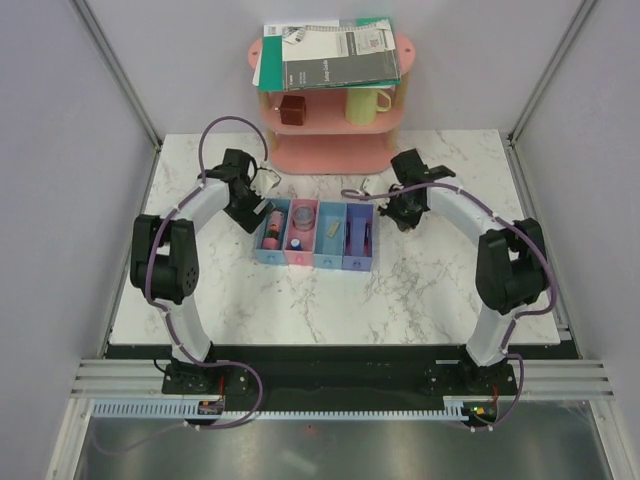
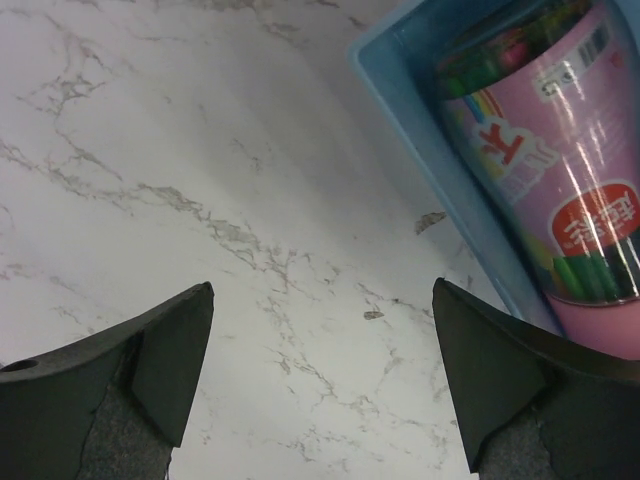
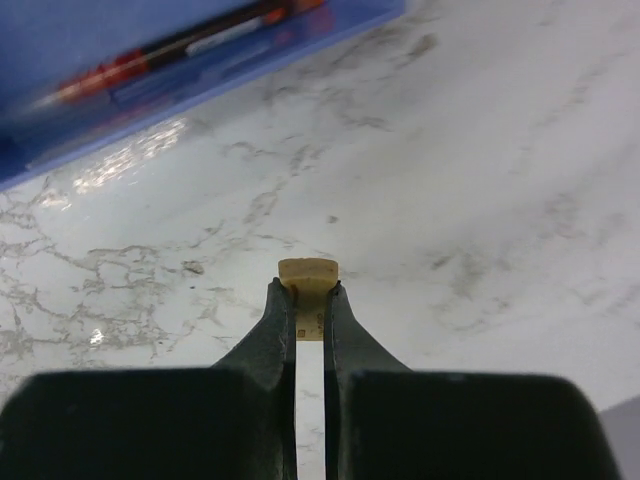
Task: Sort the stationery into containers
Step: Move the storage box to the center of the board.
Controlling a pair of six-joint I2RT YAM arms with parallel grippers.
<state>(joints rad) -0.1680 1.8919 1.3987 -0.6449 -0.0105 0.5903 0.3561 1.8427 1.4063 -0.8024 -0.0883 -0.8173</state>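
A: left wrist cam?
B: left gripper (image 2: 320, 372) wide open, nothing held, over the white marble tabletop (image 2: 180, 170). blue plastic tray (image 2: 410, 150) sits up-right, past the right fingertip (image 2: 480, 370). pink printed cylinder (image 2: 560, 170) lies inside it, clear of both fingers.
A: right wrist?
B: right gripper (image 3: 310, 305) pinched nearly closed on a small tan block (image 3: 308, 272). block is at the very fingertips and pokes out past them. can't tell if it touches the marble. violet-blue plastic tray (image 3: 200, 85) ahead, upper left, with a thin red pen (image 3: 170, 50) in it. block is outside that tray.
A: top cam?
B: four joined trays in a row mid-table. cylinder in the blue one. pink tray (image 1: 309, 258) holds a round greyish disc (image 1: 301, 213) and a blue-capped tube (image 1: 297, 243). light blue tray (image 1: 328, 260) holds a pale tan piece (image 1: 331, 228). left gripper at the row's far-left corner, right gripper just off the violet-blue end. held block too small to see here. behind: pink shelf rack (image 1: 335, 152) with yellow mug (image 1: 365, 103), brown cube (image 1: 292, 108), grey-green notebooks (image 1: 330, 55) on top.
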